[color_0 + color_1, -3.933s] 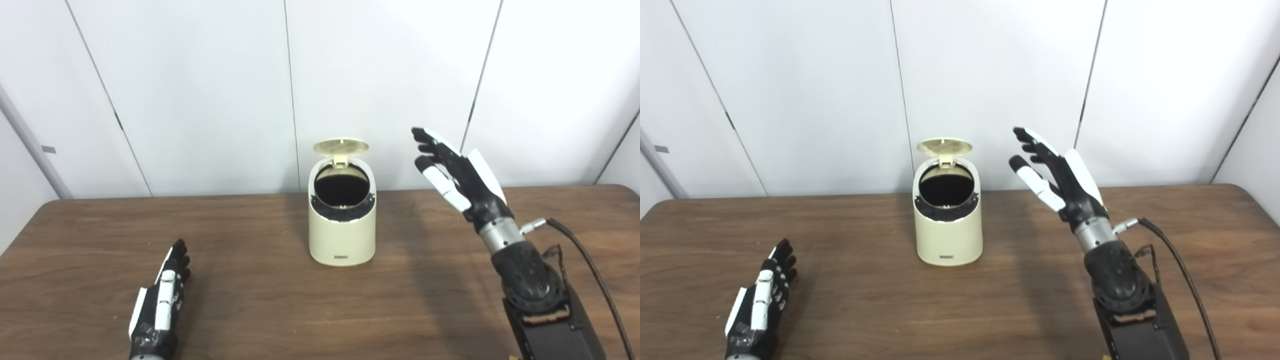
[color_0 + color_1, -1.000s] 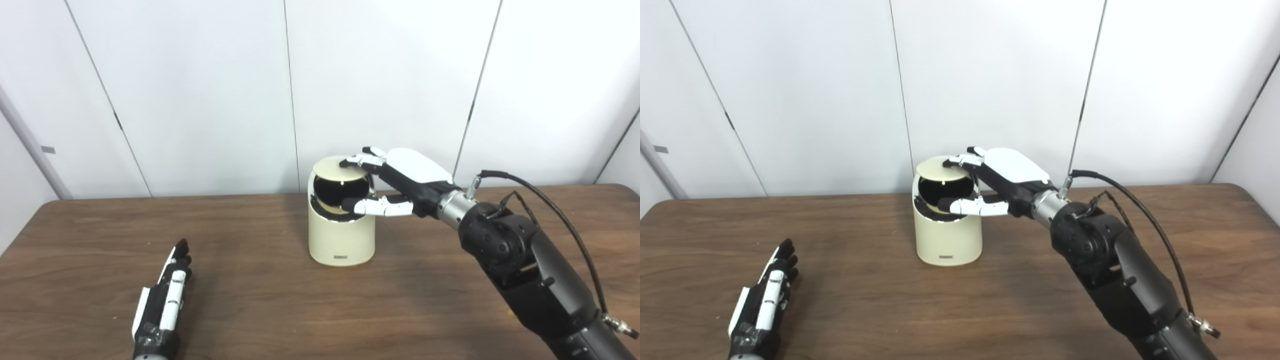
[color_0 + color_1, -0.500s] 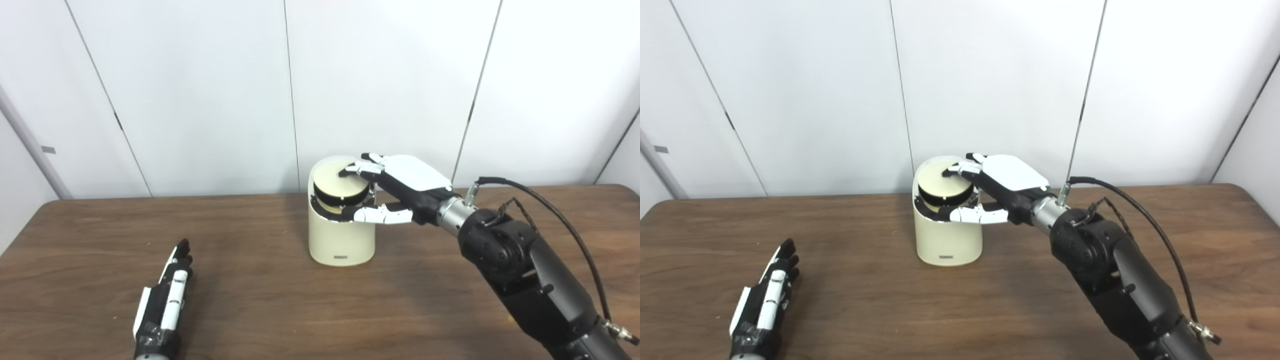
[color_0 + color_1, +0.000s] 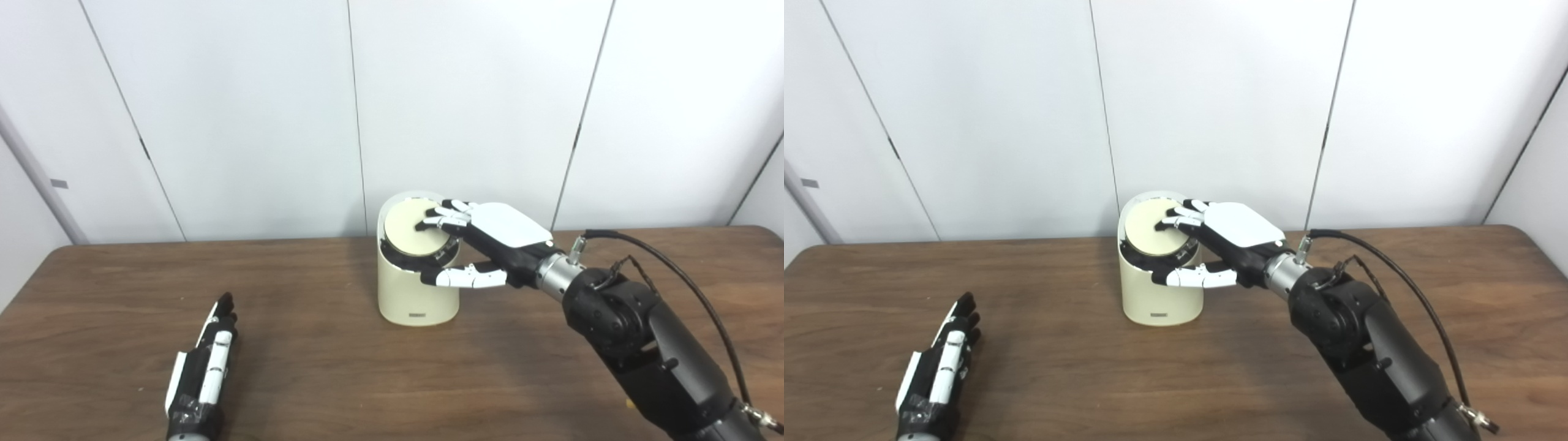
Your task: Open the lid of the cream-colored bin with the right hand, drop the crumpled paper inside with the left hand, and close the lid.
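The cream-colored bin (image 4: 418,288) stands upright toward the back of the wooden table (image 4: 343,373), close to the white panelled wall (image 4: 245,110), roughly in the middle from side to side. Its round lid (image 4: 411,233) lies down in the sloped opening at the top, with only a thin dark rim showing around its lower edge. The right hand (image 4: 484,242) reaches in from the right with the palm turned downward and its white back plate facing up; its fingers (image 4: 442,218) are stretched out nearly straight and rest their tips on the right part of the lid, pressing flat rather than wrapping around anything. The thumb (image 4: 462,277) juts out separately below, lying across the front of the bin just under the rim (whether it actually touches the wall I cannot tell from here). So this hand is spread and grips nothing. Behind it the right arm (image 4: 643,343) slopes down from the wrist to the lower right corner, its dark bulky forearm well above the tabletop, and a black cable (image 4: 686,275) loops out from the wrist and runs back along the arm. The left hand (image 4: 936,380) lies low at the near left of the table, well apart from the bin, palm facing sideways, fingers straight and side by side pointing away toward the wall, holding nothing. The crumpled paper is nowhere visible in either view.
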{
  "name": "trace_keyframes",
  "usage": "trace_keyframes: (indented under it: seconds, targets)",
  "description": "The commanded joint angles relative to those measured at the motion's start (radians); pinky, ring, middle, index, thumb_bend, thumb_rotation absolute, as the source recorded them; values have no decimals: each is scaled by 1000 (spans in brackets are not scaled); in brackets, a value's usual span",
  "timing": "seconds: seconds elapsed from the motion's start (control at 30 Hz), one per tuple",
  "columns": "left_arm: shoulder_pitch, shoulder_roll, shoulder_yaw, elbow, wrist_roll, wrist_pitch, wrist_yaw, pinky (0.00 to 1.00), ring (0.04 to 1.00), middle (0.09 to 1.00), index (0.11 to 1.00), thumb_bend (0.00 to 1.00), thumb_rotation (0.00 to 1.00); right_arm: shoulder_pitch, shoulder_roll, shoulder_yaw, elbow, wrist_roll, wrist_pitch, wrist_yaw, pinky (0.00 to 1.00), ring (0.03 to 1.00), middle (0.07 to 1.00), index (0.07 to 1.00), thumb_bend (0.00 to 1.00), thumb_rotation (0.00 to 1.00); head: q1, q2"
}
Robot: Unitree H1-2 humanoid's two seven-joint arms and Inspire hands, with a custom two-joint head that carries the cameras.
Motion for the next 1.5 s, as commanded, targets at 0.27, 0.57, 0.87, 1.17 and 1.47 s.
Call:
trace_keyframes:
  seconds: [0.27,0.57,0.87,1.17,1.47]
  targets:
    - [13,-22,-17,24,-6,-1,-4,1000,1000,1000,990,496,813,19,-16,12,-32,-31,-32,10,1000,1000,952,860,583,968,2,7]
    - [10,-22,-16,35,-8,-9,-5,1000,1000,1000,987,517,787,47,-29,25,-63,-74,-61,8,1000,1000,951,859,595,996,6,15]
    - [11,-17,-19,27,-1,-2,-5,1000,1000,1000,993,516,799,69,-30,27,-65,-115,-115,-32,1000,1000,940,868,567,992,9,22]
    - [8,-23,-19,30,0,-9,1,1000,995,1000,982,536,775,87,-27,21,-80,-123,-120,-28,1000,1000,946,867,561,999,12,28]
    - [10,-23,-16,28,-5,-13,0,1000,999,1000,983,509,798,86,-25,21,-69,-135,-110,-18,1000,1000,952,865,553,1000,13,31]
